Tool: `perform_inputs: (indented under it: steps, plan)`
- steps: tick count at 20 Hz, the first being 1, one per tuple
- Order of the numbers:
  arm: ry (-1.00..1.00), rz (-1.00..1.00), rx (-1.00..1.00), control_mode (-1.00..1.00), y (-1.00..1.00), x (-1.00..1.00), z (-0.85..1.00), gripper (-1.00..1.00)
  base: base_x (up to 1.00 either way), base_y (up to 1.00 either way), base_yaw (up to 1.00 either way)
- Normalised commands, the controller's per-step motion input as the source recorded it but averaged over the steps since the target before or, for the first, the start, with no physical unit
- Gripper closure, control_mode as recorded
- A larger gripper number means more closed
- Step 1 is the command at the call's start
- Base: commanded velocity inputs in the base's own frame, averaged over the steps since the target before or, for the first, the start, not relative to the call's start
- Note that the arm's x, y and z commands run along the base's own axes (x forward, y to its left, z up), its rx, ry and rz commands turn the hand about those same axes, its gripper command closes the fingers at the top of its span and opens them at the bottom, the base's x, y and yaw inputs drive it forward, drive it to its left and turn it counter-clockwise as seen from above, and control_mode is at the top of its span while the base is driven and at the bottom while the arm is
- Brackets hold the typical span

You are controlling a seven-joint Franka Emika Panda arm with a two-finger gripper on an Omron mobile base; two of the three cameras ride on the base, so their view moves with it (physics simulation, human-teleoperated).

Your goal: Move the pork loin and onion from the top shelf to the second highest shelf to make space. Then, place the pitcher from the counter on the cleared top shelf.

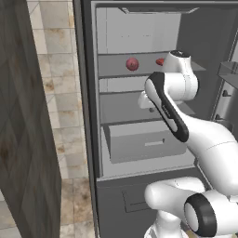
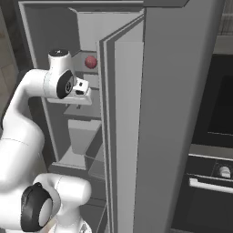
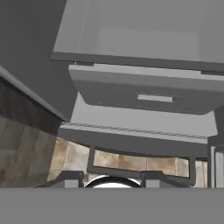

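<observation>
The onion [image 1: 132, 64] and the pork loin [image 1: 160, 61] lie apart on the top shelf [image 1: 116, 70] of the open fridge. The arm reaches in at the second highest shelf [image 1: 118, 107]; I cannot tell whether the tool is open or holding anything.

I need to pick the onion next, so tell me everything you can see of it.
The onion is a small, smooth, dark red ball with a soft highlight, resting on the grey top shelf of the open fridge, before the white back wall. The pork loin lies apart to its right, partly hidden by the arm. Nothing else touches it.
</observation>
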Motion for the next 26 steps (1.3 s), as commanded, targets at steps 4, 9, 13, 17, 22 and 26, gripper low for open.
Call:
perform_inputs:
  steps: [4,9,13,17,22,26]
  plan:
    - [-0.20,0.00,0.00,-1.00,-0.01,-0.17,0.00,-1.00,0.00,0.00,0.00]
    - [-0.45,0.00,0.00,-1.00,-0.04,-0.31,0.04,-1.00,0.00,0.00,0.00]
    - [-0.31,0.00,0.00,-1.00,-0.06,-0.18,0.34,-1.00,0.00,0.00,0.00]
    - [-0.19,0.00,0.00,-1.00,-0.06,-0.07,0.55,-1.00,0.00,0.00,0.00]
    - [-0.13,0.00,0.01,-1.00,-0.04,0.00,0.66,-1.00,0.00,0.00,0.00]
    - [-0.06,0.00,0.01,-1.00,0.00,0.03,0.74,-1.00,0.00,0.00,0.00]
